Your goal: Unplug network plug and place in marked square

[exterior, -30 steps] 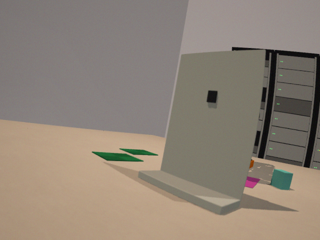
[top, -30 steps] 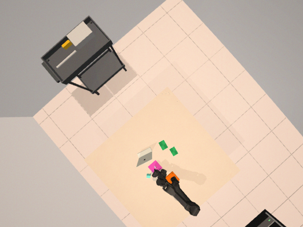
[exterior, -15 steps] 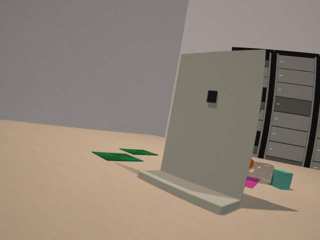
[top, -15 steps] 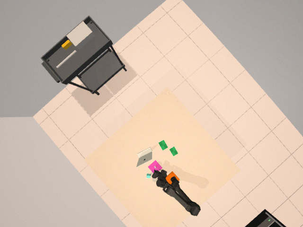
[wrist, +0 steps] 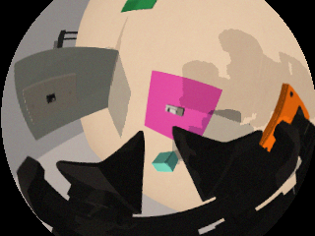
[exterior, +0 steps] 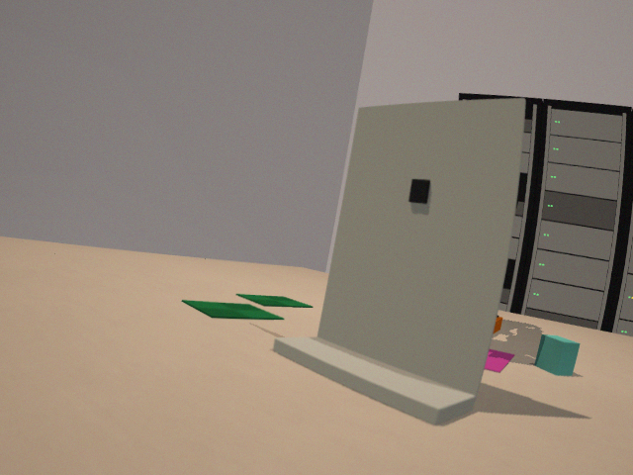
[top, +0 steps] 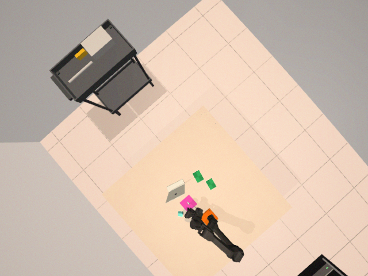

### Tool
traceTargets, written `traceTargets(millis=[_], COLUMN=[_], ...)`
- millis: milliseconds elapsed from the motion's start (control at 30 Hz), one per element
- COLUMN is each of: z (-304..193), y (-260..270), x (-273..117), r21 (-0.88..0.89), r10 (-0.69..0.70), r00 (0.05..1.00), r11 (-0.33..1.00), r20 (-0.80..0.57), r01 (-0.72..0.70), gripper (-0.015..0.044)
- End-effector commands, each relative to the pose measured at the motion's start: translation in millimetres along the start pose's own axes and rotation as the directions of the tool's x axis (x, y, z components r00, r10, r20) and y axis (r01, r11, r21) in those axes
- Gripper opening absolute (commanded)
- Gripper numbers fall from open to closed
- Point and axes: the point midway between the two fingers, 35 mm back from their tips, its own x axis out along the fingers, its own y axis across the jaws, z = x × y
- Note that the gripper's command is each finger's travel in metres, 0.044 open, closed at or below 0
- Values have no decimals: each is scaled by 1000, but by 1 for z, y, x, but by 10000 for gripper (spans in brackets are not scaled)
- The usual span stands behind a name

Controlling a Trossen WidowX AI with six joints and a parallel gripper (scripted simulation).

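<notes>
Small grey network plug (wrist: 173,109) is lying flat inside magenta marked square (wrist: 164,94) on tan table (exterior: 128,388); my black pincer (wrist: 159,141) is hovering partly open w/ nothing held, grey walls behind

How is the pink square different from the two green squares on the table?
The flat pink square has a small grey plug lying on it, while the flat green squares have nothing on them. The pink square sits just ahead of the open hand; the green squares lie farther off, past the upright grey panel. All lie flat on the beige table.
</notes>
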Motion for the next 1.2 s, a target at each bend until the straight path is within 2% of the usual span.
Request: traceTargets(millis=[0,1167], z=[1,0], y=[3,25], x=[-5,-46], r21=[5,0], r10=[3,-1], r00=[1000,1000], r11=[1000,1000], r20=[4,0], r01=[-3,1], gripper=[156,156])
